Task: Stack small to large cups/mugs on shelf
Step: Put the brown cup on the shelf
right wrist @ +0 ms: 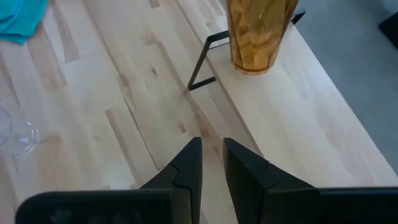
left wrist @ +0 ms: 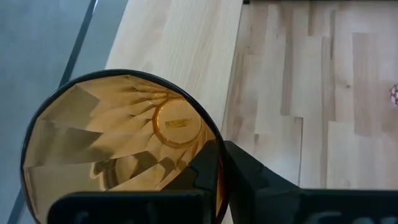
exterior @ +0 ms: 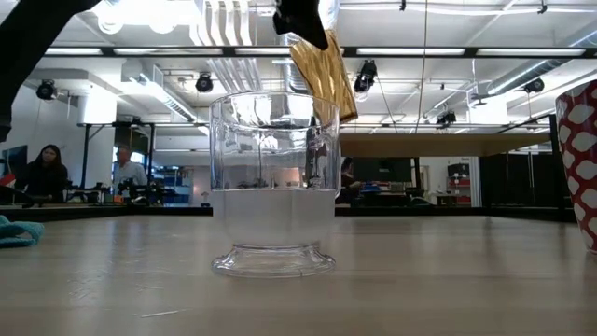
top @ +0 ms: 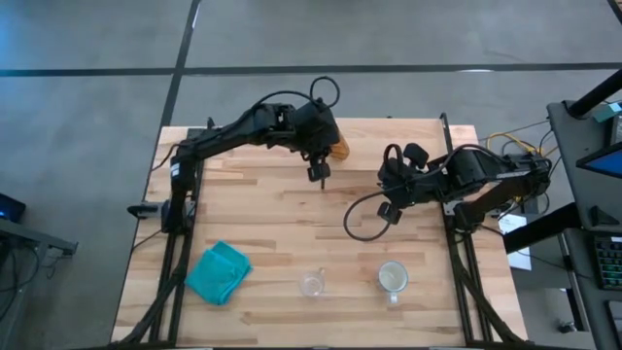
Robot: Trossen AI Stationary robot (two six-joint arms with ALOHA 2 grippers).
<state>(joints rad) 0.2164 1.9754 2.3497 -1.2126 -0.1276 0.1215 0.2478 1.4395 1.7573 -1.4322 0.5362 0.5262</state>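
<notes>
My left gripper [top: 328,146] is at the table's far side, shut on the tall amber tumbler [top: 339,149] over the light-wood shelf [top: 389,134]. The tumbler also shows in the right wrist view [right wrist: 255,31] and, tilted, in the low view [exterior: 324,75]. The tiny clear glass cup [top: 312,283] stands on its foot near the table's front edge, and the white mug with the reddish pattern [top: 393,278] stands to its right. My right gripper [right wrist: 212,162] waits empty at mid-table right, its fingers almost together. My left gripper holds the tumbler by its rim [left wrist: 219,163], one finger inside the tumbler and one outside. The fingers come from above, along the tumbler's wall. The tumbler hangs below them, tilted, with its base [right wrist: 252,65] close above the shelf board; in the low view it seems clear of it.
A teal cloth [top: 218,272] lies at the table's near left. The shelf's black frame leg [right wrist: 205,62] stands on the table below the tumbler. A black cable [top: 362,219] loops above the table from my right arm. People sit in the room far behind [exterior: 47,168].
</notes>
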